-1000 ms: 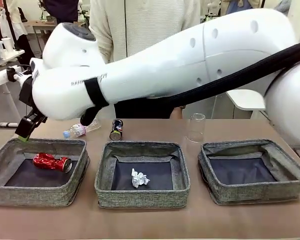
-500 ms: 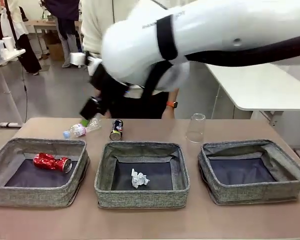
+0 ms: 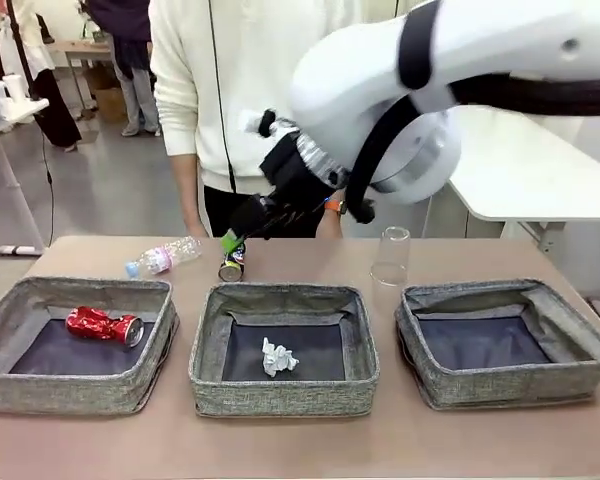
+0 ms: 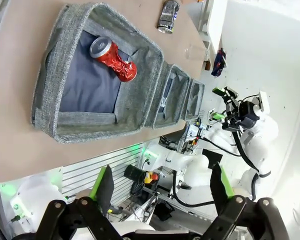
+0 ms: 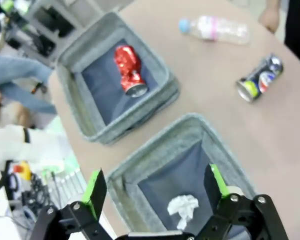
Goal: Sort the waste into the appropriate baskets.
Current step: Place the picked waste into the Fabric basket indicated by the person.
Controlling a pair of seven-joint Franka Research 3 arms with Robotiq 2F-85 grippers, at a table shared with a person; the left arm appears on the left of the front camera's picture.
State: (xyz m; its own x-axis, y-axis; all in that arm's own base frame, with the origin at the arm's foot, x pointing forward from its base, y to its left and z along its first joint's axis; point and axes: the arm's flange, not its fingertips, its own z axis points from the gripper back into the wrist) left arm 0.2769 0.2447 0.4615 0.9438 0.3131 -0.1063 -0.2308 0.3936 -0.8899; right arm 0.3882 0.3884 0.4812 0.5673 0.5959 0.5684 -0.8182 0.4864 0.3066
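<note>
Three grey baskets stand in a row. The crushed red can (image 3: 103, 324) lies in the left basket (image 3: 10, 302), and the white paper ball (image 3: 278, 357) in the middle basket (image 3: 284, 296). Nothing lies in the right basket (image 3: 580, 345). Behind them on the table are the clear bottle (image 3: 163, 257), the dark can (image 3: 232, 265) and the upturned clear cup (image 3: 391, 256). My right gripper (image 3: 235, 235) hangs open high over the middle basket. In its wrist view the right gripper (image 5: 155, 190) is open over the paper ball (image 5: 184, 209), with the dark can (image 5: 259, 79) beyond. My left gripper (image 4: 162, 187) is open and holds nothing.
A person in a white top (image 3: 230, 90) stands at the far edge, close behind the dark can. A white side table (image 3: 540, 180) is at the back right. The left wrist view shows the left basket (image 4: 50, 75) with the red can (image 4: 113, 58).
My right arm has swung from above the left basket to the right; its gripper now hangs high over the middle basket. The waste has not moved.
</note>
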